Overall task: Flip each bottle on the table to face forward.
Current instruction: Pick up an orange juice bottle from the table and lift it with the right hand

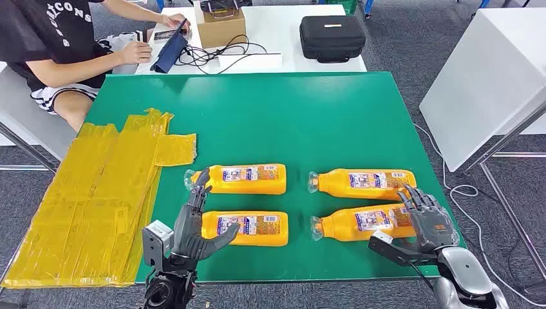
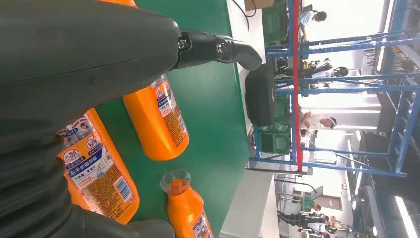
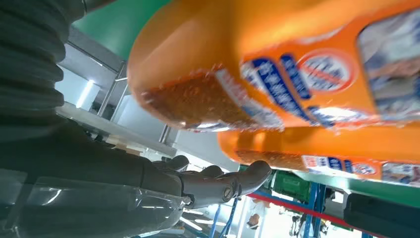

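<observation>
Bottles: you have 4 orange bottles lying on their sides on the green table (image 1: 309, 109), in 2 rows of 2, caps toward the robot's left.
Far left bottle (image 1: 244, 178): label side up, barcode patches showing; lies just beyond the left hand's fingertips.
Near left bottle (image 1: 248, 228): label side up; the left hand's thumb lies at its cap end.
Far right bottle (image 1: 364, 183): label side up, untouched, apart from both hands.
Near right bottle (image 1: 360, 223): label side up, slightly skewed; its base end is at the right hand.
Left hand (image 1: 196, 225): fingers spread and upright beside the near left bottle, holding nothing that you can see.
Right hand (image 1: 428, 219): fingers straight and spread over the base of the near right bottle, not gripping it. The right wrist view has that bottle's base close and blurred above the fingers.
Progress: which face counts as forward you cannot read from here. All 4 look alike, so judge it either near the start or near the end; neither bottle is lifted.
Surroundings: crumpled yellow plastic sheet (image 1: 96, 193) covers the table's left part, near the left-hand bottles. Person (image 1: 58, 45) seated at the far left corner with a tablet (image 1: 170, 45). Black case (image 1: 331, 37) and cardboard box (image 1: 221, 27) on the white table behind.
In the way: the bottles in each row lie close, so a roll could nudge a neighbour; the sheet's edge is near the left hand.
</observation>
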Action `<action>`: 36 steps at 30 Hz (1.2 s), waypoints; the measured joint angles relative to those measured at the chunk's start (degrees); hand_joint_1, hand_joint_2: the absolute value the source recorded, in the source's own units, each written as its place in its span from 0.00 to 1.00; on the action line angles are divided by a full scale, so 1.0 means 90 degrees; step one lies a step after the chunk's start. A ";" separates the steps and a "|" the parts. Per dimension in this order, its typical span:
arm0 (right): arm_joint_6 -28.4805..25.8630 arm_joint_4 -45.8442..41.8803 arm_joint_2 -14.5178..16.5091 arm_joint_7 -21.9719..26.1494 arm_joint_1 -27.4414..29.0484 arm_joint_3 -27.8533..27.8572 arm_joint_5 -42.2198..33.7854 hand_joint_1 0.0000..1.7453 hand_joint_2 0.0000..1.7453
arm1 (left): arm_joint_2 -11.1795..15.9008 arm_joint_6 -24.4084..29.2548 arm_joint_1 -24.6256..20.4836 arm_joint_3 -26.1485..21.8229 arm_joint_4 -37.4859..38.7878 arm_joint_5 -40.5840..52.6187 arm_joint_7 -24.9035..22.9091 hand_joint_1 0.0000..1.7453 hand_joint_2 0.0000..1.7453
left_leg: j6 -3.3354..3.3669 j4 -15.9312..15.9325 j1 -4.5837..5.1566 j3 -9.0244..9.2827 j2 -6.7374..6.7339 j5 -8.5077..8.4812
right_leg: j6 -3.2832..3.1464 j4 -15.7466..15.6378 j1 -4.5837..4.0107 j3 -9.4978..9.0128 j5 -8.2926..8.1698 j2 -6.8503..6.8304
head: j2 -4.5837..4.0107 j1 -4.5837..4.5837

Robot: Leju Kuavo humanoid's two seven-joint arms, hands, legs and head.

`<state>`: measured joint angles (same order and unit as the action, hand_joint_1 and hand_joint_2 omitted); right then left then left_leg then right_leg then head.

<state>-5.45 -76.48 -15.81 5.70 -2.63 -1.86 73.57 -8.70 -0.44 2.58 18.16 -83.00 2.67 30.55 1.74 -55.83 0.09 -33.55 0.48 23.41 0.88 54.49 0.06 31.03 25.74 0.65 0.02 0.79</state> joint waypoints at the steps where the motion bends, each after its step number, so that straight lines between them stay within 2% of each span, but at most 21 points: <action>1: 0.0003 0.0030 0.0006 0.0000 -0.0020 -0.0009 0.0002 0.00 1.00 | 0.0000 0.0000 0.0000 0.0000 0.0008 0.0000 0.0000 0.00 1.00 | 0.0000 0.0000 0.0000 -0.0001 0.0000 0.0000 | 0.0000 0.0000 0.0000 0.0000 0.0000 0.0000 | 0.0000 0.0000; 20: 0.0195 0.0513 0.0039 0.0163 -0.0368 -0.0448 -0.0407 0.00 1.00 | 0.0000 0.0095 0.0001 0.0001 0.0165 -0.0042 0.0043 0.00 1.00 | 0.0000 0.0000 0.0000 0.0002 -0.0001 0.0001 | 0.0000 -0.0001 0.0000 0.0000 0.0000 0.0000 | 0.0000 0.0000; 21: 0.0269 0.0514 0.0030 0.0163 -0.0372 -0.0484 -0.0460 0.10 1.00 | 0.0000 0.0097 0.0001 0.0001 0.0175 -0.0054 0.0047 0.00 1.00 | 0.0000 0.0000 0.0000 0.0003 -0.0002 0.0001 | 0.0000 -0.0001 0.0000 0.0000 0.0000 0.0000 | 0.0000 0.0000; 24: 0.0573 0.0513 -0.0010 0.0163 -0.0360 -0.0586 -0.0650 0.83 1.00 | 0.0000 0.0097 -0.0007 0.0003 0.0202 -0.0093 0.0053 0.00 1.00 | 0.0000 0.0000 0.0000 0.0007 -0.0003 0.0001 | 0.0000 -0.0001 0.0000 -0.0002 0.0000 0.0000 | 0.0000 -0.0001; 25: 0.0671 0.0508 -0.0033 0.0164 -0.0351 -0.0618 -0.0714 0.97 1.00 | 0.0000 0.0097 -0.0013 0.0004 0.0214 -0.0105 0.0053 0.00 1.00 | 0.0000 0.0000 0.0000 0.0009 -0.0003 0.0001 | 0.0000 -0.0001 0.0000 -0.0003 0.0000 0.0000 | 0.0000 -0.0001; 27: 0.0854 0.0479 -0.0095 0.0168 -0.0330 -0.0681 -0.0835 1.00 1.00 | 0.0000 0.0089 -0.0036 0.0005 0.0247 -0.0130 0.0052 0.00 1.00 | 0.0000 0.0000 0.0000 0.0014 -0.0004 0.0001 | 0.0000 -0.0002 0.0000 -0.0007 0.0000 0.0001 | 0.0000 -0.0001; 36: 0.1452 0.0116 -0.0318 0.0109 -0.0098 -0.0810 -0.1115 1.00 1.00 | 0.0000 0.0061 -0.0167 0.0013 0.0412 -0.0153 0.0052 0.00 1.00 | 0.0003 -0.0001 0.0000 0.0030 0.0000 0.0004 | 0.0000 -0.0003 0.0001 -0.0023 0.0001 0.0000 | 0.0000 -0.0002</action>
<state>7.61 -75.43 -18.68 6.69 -3.50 -9.15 63.53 -8.70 0.11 1.08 18.28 -79.30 1.29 31.02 1.77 -55.84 0.09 -33.28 0.48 23.45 0.88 54.46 0.07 30.82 25.75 0.65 0.02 0.77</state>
